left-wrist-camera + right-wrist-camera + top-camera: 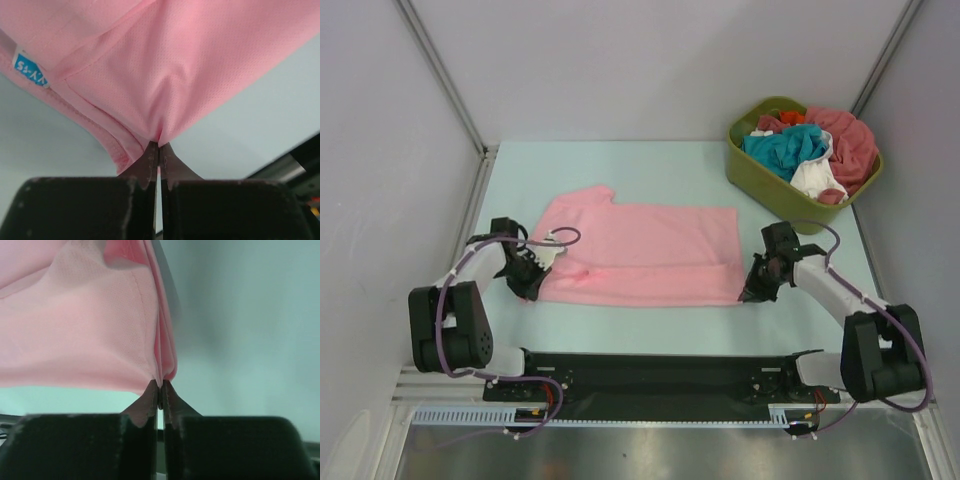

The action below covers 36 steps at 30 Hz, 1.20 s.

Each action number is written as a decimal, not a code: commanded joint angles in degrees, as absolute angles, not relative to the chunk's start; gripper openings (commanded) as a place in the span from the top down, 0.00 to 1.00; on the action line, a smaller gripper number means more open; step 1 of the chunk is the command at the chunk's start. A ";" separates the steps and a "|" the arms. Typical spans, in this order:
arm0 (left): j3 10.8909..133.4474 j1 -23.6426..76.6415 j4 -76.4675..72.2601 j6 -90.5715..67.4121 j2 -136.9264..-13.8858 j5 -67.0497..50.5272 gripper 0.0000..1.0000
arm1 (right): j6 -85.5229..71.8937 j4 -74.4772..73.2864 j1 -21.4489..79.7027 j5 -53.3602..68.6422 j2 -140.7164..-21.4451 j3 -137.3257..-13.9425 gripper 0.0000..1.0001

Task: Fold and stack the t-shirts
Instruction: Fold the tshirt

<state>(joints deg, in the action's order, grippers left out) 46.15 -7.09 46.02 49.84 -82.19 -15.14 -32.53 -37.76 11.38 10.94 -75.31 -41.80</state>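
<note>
A plain light pink t-shirt (pixel 640 250) lies spread on the pale table, folded over along its near edge. My left gripper (pixel 532 283) is shut on its near left corner; in the left wrist view the cloth (pixel 175 65) bunches into the closed tips (pixel 159 146), a blue label (pixel 30 71) at upper left. My right gripper (pixel 752 291) is shut on the near right corner; the right wrist view shows layered pink cloth (pixel 90 325) pinched at the tips (pixel 160 384). More t-shirts, teal (pixel 782 148), white (pixel 815 176), coral-red (pixel 850 138) and orange (pixel 790 117), are heaped in the tub.
An olive-green plastic tub (pixel 760 172) stands at the back right of the table. Grey walls close the sides and back. A black rail (pixel 650 375) with the arm bases runs along the near edge.
</note>
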 commanded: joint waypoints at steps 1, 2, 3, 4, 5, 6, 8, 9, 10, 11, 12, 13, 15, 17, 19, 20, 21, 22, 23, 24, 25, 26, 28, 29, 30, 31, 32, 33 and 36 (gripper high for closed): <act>45.53 -6.86 60.17 54.92 -79.63 -21.61 1.00 | -38.30 -45.96 11.07 10.55 -69.37 -39.30 0.93; 45.61 -6.86 61.25 55.28 -79.45 -23.10 0.98 | -39.19 -46.49 10.99 10.02 -68.48 -38.94 0.65; 45.96 -6.86 61.87 55.46 -79.54 -23.29 0.85 | -39.81 -46.84 10.81 9.32 -67.51 -38.76 0.50; 46.31 -6.86 61.87 54.94 -79.63 -23.29 0.72 | -40.34 -47.54 10.55 8.53 -66.11 -38.85 0.40; 46.67 -6.86 61.27 54.58 -79.72 -22.77 0.63 | -41.30 -47.90 10.29 6.61 -65.31 -39.20 0.32; 48.58 -6.86 61.26 54.32 -80.06 -21.72 0.52 | -41.57 -47.99 10.11 5.46 -64.43 -39.90 0.32; 51.66 -7.12 62.66 53.53 -80.59 -20.92 0.48 | -41.57 -47.38 10.28 2.12 -62.50 -43.57 0.35; 55.68 -7.29 63.19 53.26 -81.12 -19.79 0.47 | -40.79 -46.68 11.50 0.89 -62.23 -44.90 0.38; 57.90 -7.64 63.63 51.87 -81.56 -19.08 0.47 | -40.00 -45.28 12.47 0.10 -62.14 -46.22 0.42; 60.09 -7.99 63.81 50.99 -82.08 -18.46 0.46 | -38.51 -44.05 13.70 0.09 -62.83 -48.23 0.55; 64.64 -8.35 64.07 50.28 -83.31 -18.54 0.46 | -37.89 -42.82 15.19 0.09 -63.71 -48.69 0.64; 66.78 -8.78 63.46 48.45 -84.02 -19.07 0.46 | -37.45 -39.84 15.55 1.48 -64.85 -48.95 0.74; 71.69 -9.58 61.36 42.85 -86.47 -20.12 0.46 | -36.31 -36.40 15.56 4.99 -69.94 -48.78 0.94; 74.08 -9.58 56.27 38.17 -88.58 -20.04 0.46 | -35.34 -32.79 15.30 8.34 -76.68 -50.00 1.00; 77.42 -9.67 51.01 30.79 -91.82 -20.30 0.47 | -34.02 -30.16 15.38 9.31 -81.19 -51.15 1.00; 78.48 -9.67 49.24 28.67 -92.98 -20.65 0.47 | -33.84 -29.36 15.21 9.75 -83.21 -51.85 1.00; 80.57 -9.58 47.48 26.65 -94.12 -21.00 0.47 | -33.58 -28.66 15.12 10.36 -87.15 -53.16 1.00; 81.64 -9.58 44.24 22.80 -96.83 -21.96 0.47 | -33.23 -27.52 14.77 11.50 -88.93 -53.96 1.00; 83.83 -9.58 42.82 21.02 -98.25 -22.49 0.47 | -32.96 -27.25 14.68 11.51 -90.42 -54.66 1.00; 85.15 -9.41 41.50 19.27 -100.09 -22.85 0.47 | -32.78 -26.81 14.50 11.34 -92.01 -55.28 1.00; 86.56 -8.80 39.74 16.55 -101.76 -22.94 0.47 | -32.78 -26.20 14.24 11.25 -94.20 -56.50 1.00; 88.05 -8.53 39.20 15.31 -105.52 -22.42 0.47 | -32.78 -25.93 13.54 11.25 -95.26 -57.12 1.00; 92.80 -7.65 38.06 12.40 -109.06 -21.98 0.47 | -32.96 -25.58 12.83 10.81 -97.28 -58.53 1.00; 94.29 -7.47 37.80 11.44 -111.07 -21.28 0.47 | -32.96 -25.49 12.48 10.55 -97.90 -58.88 1.00; 97.18 -7.38 37.79 10.73 -114.31 -21.10 0.47 | -33.05 -25.49 12.22 10.29 -98.35 -59.06 1.00; 98.60 -7.21 38.05 9.77 -116.00 -20.83 0.47 | -32.96 -25.23 12.04 10.20 -99.48 -59.50 1.00; 100.79 -7.12 38.14 9.41 -117.41 -19.87 0.46 | -33.13 -25.31 11.78 10.28 -100.01 -59.76 1.00; 101.59 -7.12 38.14 9.06 -119.60 -19.52 0.45 | -33.22 -25.49 11.69 10.28 -100.63 -60.03 1.00; 103.79 -7.03 38.32 8.70 -122.60 -19.77 0.40 | -33.14 -27.50 11.69 11.07 -101.43 -62.57 1.00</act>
<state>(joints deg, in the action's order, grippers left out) 99.96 -7.38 39.16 12.27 -120.75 -19.68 -33.85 -27.40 11.70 10.96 -100.55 -59.16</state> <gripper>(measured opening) 0.592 0.009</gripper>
